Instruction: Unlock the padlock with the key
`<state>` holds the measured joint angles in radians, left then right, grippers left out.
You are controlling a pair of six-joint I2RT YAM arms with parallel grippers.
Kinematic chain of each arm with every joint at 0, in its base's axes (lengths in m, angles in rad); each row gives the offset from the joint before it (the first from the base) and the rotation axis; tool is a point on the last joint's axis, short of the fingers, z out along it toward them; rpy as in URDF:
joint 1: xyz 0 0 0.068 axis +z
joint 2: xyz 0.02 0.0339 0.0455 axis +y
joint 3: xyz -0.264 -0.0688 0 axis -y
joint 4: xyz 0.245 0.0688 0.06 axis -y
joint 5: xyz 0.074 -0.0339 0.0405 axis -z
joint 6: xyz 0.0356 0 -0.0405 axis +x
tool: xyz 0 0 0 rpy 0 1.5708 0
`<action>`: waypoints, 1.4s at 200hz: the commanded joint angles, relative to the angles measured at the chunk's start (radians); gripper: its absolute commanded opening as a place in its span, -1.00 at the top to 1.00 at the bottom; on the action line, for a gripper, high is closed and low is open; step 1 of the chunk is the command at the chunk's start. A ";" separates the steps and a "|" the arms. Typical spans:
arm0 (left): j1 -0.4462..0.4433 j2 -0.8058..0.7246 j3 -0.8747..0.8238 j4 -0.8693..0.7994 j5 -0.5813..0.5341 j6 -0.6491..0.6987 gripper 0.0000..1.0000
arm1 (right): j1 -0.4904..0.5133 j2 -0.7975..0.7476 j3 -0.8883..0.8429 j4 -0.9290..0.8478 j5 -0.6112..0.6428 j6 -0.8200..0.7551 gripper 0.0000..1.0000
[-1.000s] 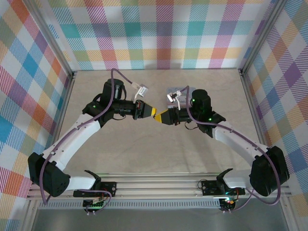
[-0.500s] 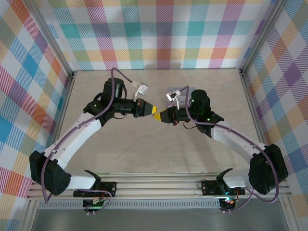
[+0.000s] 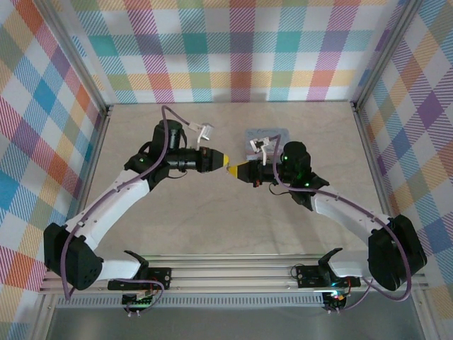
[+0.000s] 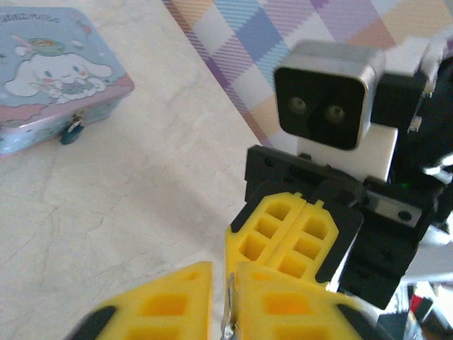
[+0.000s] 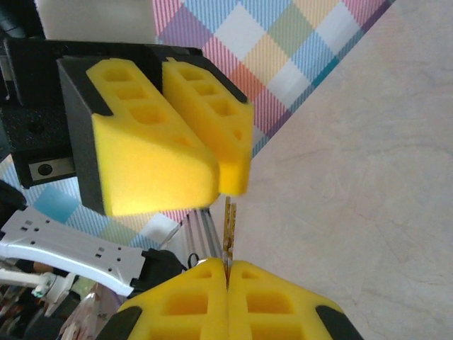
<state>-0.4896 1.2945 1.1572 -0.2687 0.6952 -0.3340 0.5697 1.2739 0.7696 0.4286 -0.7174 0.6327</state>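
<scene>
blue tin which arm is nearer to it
Right. The right arm overlaps the blue tin's near edge in the top view; the left arm is off to its left, apart from it.

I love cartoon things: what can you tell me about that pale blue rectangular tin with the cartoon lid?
The pale blue rectangular metal tin has rounded corners, a lid printed with a white long-eared cartoon figure and a pinkish rim. It lies flat and closed on the pale marbled table. A tiny dark padlock hangs at its front clasp.
</scene>
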 commanded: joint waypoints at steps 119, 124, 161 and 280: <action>-0.018 -0.046 -0.134 0.262 0.033 -0.196 0.25 | -0.002 -0.041 -0.023 0.016 0.050 -0.031 1.00; -0.020 -0.046 -0.135 0.266 0.032 -0.198 0.24 | -0.002 -0.042 -0.023 0.015 0.052 -0.033 1.00; -0.039 -0.022 -0.134 0.274 0.027 -0.201 0.26 | -0.001 -0.047 -0.021 0.010 0.053 -0.037 1.00; -0.046 0.026 -0.113 0.260 -0.007 -0.192 0.54 | 0.001 -0.064 -0.029 0.001 0.062 -0.051 1.00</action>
<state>-0.5301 1.3159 1.0302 -0.0181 0.7055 -0.5316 0.5690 1.2411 0.7506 0.4149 -0.6594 0.6128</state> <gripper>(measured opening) 0.252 0.050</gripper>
